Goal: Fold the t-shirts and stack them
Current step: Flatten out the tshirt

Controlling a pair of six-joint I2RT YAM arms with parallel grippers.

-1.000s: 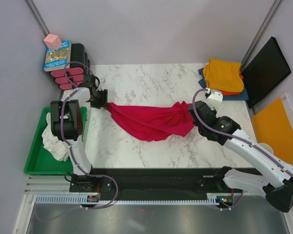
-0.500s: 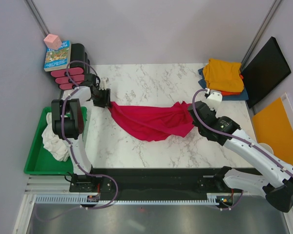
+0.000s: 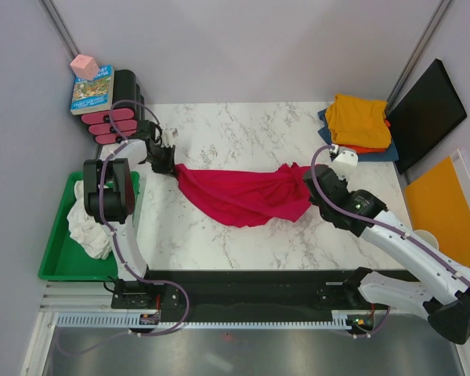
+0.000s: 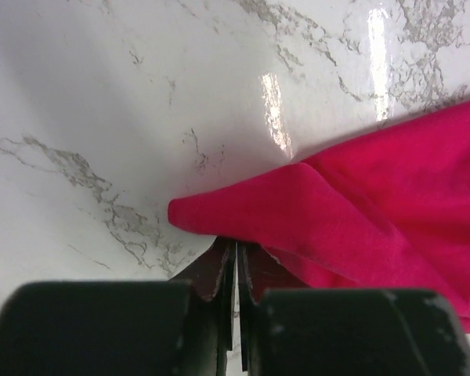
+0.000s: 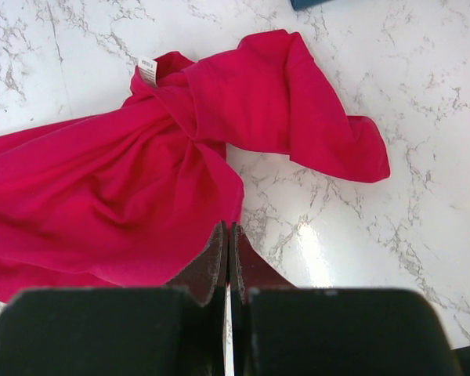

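Red shirt [image 3: 243,196] lies mid-surface [image 3: 243,133], pulled L-R into a loose rumpled band, not folded yet. Neck label shows in R wrist view. L jaws are closed and look to be pinching the edge just by the shirt's far-L corner. R jaws are closed too, tips on the bunched R-side edge, prob gripping cloth. Folded stack [image 3: 359,121] (yellow-orange on top, orange + blue under) sits at back-R corner, apart from red shirt. White shirt [image 3: 90,223] is heaped in green tray [image 3: 51,262] off the L edge. Handling: cloth is light, v. soft, no stiffness. It sags + bunches wherever unsupported and likely drags on the marble. A thin edge pinch could slip out. Best hold = hem or shoulder corners, one per arm, w/ tension betw. them so it spreads flat before folding. R side looks twisted, prob needs a regrip at a true corner.
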